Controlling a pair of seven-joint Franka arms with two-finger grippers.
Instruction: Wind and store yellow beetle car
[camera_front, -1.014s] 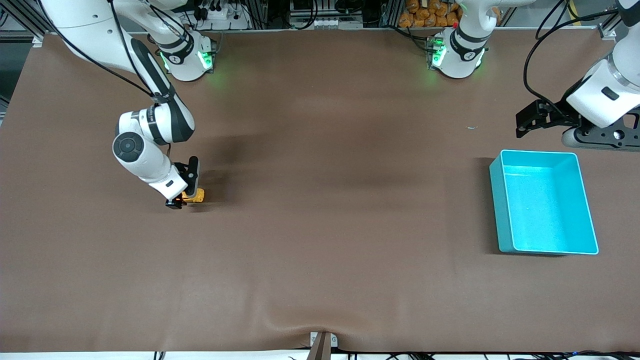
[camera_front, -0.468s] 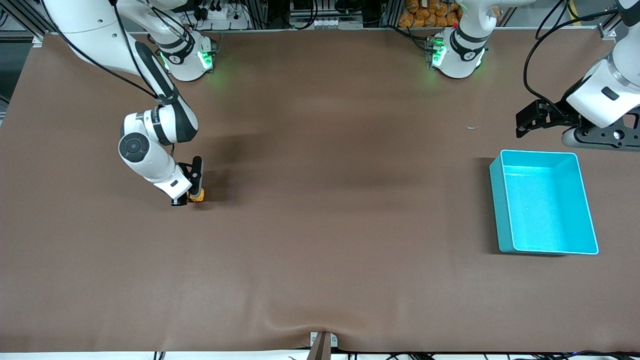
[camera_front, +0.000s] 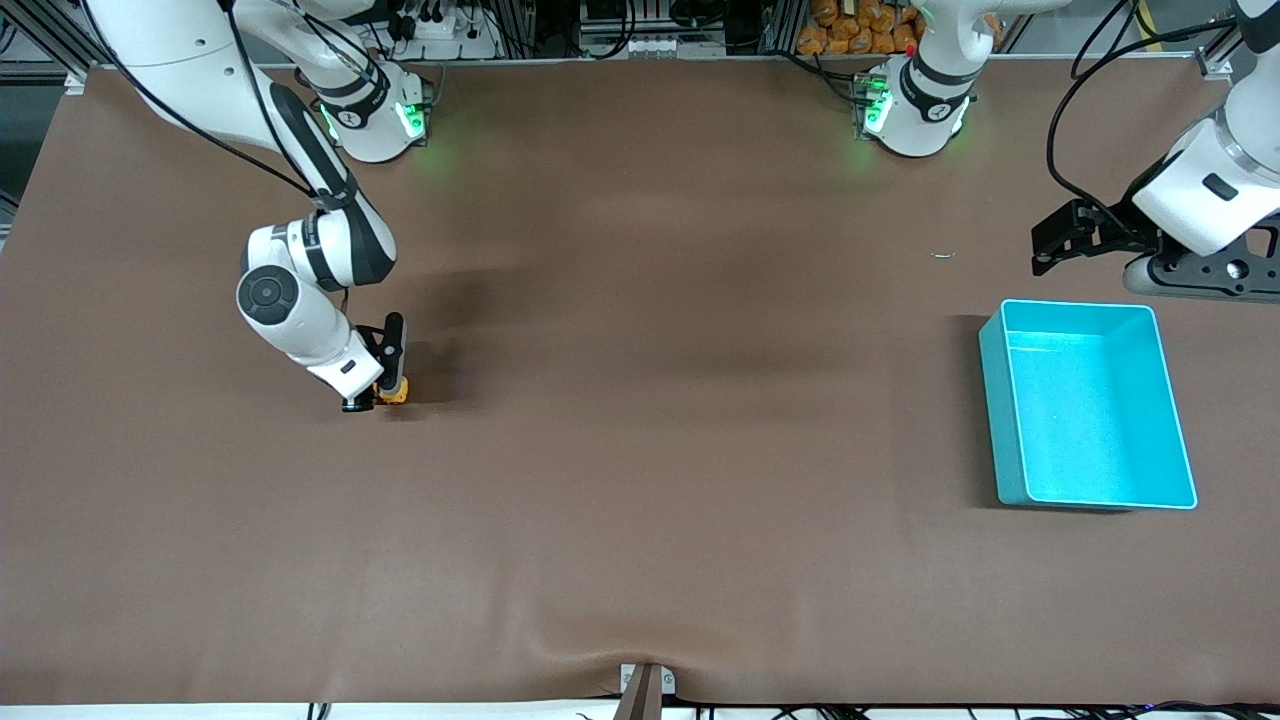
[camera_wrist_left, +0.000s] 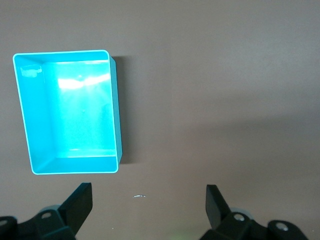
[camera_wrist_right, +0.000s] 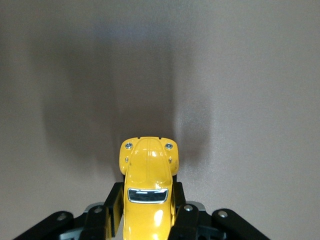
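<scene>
The yellow beetle car (camera_front: 398, 393) is at the right arm's end of the table, down at the brown mat. My right gripper (camera_front: 378, 394) is shut on it. In the right wrist view the car (camera_wrist_right: 148, 172) points away from the wrist, and the right gripper (camera_wrist_right: 147, 205) presses a black finger (camera_wrist_right: 111, 207) against each flank; its rear is hidden. My left gripper (camera_front: 1040, 250) waits open in the air at the left arm's end, beside the teal bin (camera_front: 992, 400). In the left wrist view the left gripper (camera_wrist_left: 147, 202) holds nothing, and the bin (camera_wrist_left: 116, 115) looks bare inside.
A tiny pale scrap (camera_front: 944, 255) lies on the mat between the left arm's base (camera_front: 915, 110) and the bin, also visible as a scrap (camera_wrist_left: 140, 196) between the left fingers. The right arm's base (camera_front: 375, 115) stands near the table's back edge.
The right gripper's jaws have closed onto the car's sides, and the hand shifted slightly toward the table's middle. The left arm has not moved.
</scene>
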